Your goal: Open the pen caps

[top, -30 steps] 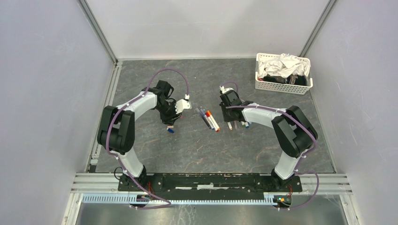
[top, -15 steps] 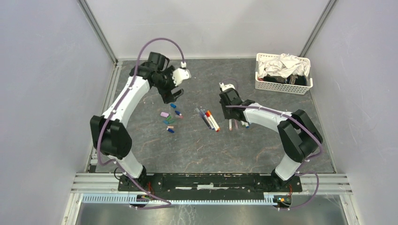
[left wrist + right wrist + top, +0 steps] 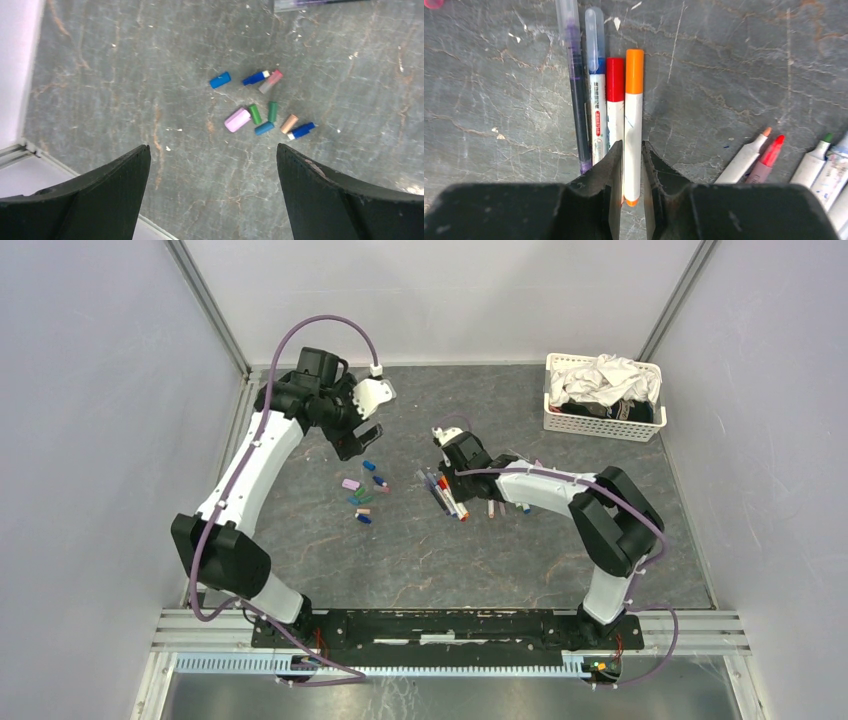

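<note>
There is black print as well as a red label point(image 3: 597, 125) along the barrel of the blue pen point(image 3: 595, 80). Its white characters are too small to read, and no brand shows anywhere else.

This pen has a clear cap and lies near the middle of the surface point(image 3: 450, 560) in a tight row of four capped pens. A purple pen point(image 3: 576, 95) with a clear cap is on one side of it. On the other side are the red pen point(image 3: 614, 95) and then the orange pen point(image 3: 634, 100).

The right gripper point(image 3: 632, 165) is clenched on the orange pen's white barrel, near the end away from the cap. One finger is wedged against the red pen, which touches the orange one and crowds the grip.

Just beside the row, toward the right edge, lie the uncapped pens point(image 3: 769, 155) with orange, red and green tips bare.

The loose caps point(image 3: 264, 117) are scattered left of the centre, well apart from the row. They are blue, green, lilac, pink and tan.

The left gripper point(image 3: 212, 195) hangs above the caps toward the far left corner, fully released and empty.

A white basket point(image 3: 600, 430) heaped with cloth point(image 3: 600, 375) sits in the far right corner.
</note>
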Controlling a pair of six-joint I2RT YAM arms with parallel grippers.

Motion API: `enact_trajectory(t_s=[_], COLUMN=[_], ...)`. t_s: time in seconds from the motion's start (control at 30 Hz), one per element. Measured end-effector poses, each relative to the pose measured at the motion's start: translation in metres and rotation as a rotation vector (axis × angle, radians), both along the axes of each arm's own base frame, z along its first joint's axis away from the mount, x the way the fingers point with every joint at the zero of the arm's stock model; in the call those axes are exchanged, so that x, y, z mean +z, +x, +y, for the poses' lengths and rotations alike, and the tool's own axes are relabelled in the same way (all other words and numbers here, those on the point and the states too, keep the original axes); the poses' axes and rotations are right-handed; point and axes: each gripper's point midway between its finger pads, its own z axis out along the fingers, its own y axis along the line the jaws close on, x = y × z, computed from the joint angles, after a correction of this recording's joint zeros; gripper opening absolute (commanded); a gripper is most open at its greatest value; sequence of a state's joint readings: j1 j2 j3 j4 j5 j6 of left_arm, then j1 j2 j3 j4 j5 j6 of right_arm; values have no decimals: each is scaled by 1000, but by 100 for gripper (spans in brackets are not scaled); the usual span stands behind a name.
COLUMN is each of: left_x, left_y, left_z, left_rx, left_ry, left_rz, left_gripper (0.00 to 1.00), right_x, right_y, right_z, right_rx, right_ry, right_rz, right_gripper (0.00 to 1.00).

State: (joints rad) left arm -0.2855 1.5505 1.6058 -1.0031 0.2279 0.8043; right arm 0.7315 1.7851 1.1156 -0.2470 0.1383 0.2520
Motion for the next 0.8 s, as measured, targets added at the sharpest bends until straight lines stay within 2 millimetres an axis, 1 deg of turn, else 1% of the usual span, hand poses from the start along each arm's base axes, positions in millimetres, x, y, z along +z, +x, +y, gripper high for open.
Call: enact_trajectory(t_s=[0.07,0.17,0.33,0.5,0.67,0.7,0.8], left_x=[-5,-6,-8,-9,-10,-10,-11], left_y=[-4,-8,-14,-18,-23,-24,-29], left_z=[-2,-5,-8,-8,-13,-14,-17], left_rx=[-6,-17,-29,-35,-53,-56,-69], left_ry=[-10,-25,-39,-42,-69,-73,-88], left_rz=[29,49,71,89,110,115,134], left_gripper=[100,100,100,100,100,100,100], right_x=[-8,-15,-20,-21,-27,-27,-27], right_y=[-2,-4,-5,-4,-3,-2,-2], right_z=[-1,-2,-2,-3,-5,-5,-6], right_rx=[9,15,17,13,11,9,8], right_ry=[-14,-30,-39,-45,-50,-48,-34], right_rz=[18,32,38,34,31,29,27], right_gripper=[22,21,21,27,27,26,16])
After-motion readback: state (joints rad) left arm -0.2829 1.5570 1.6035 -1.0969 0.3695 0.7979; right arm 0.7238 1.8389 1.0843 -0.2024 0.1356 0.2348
